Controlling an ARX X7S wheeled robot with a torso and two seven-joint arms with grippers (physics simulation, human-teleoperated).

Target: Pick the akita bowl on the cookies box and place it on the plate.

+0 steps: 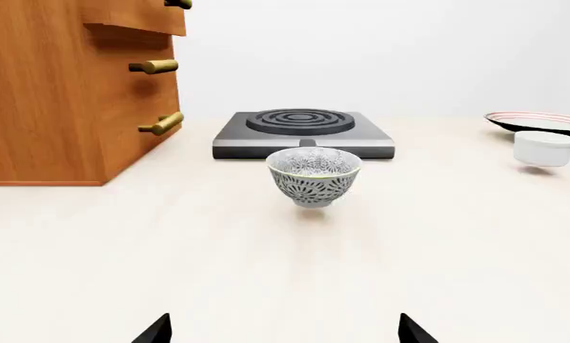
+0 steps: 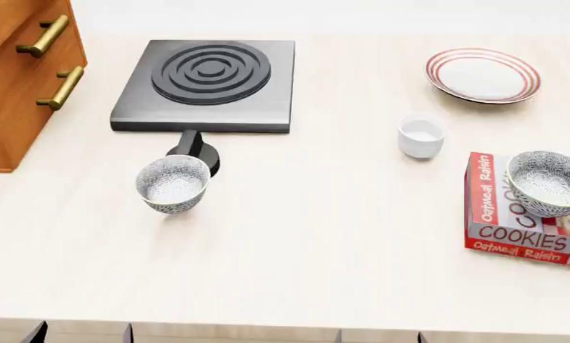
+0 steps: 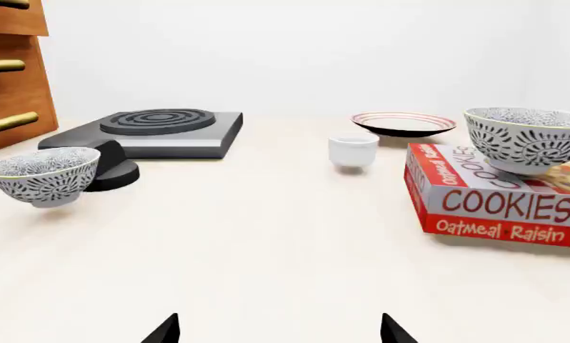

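Sitting upright on cookies box (image 3: 499,204), akita bowl (image 3: 528,139) well beyond right pincer (image 3: 278,330), seemingly open.

1. The table (image 2: 342,236) is lit brightly and evenly by soft overhead light.
2. Faint, diffuse shadows are cast just beneath the cookies box (image 2: 513,221) and the bowls.
3. No glare, blur or edge distortion is seen; everything is rendered sharp.

akita bowl (image 2: 548,183) upright on cookies box (image 2: 516,221) | plate (image 2: 482,74) apart
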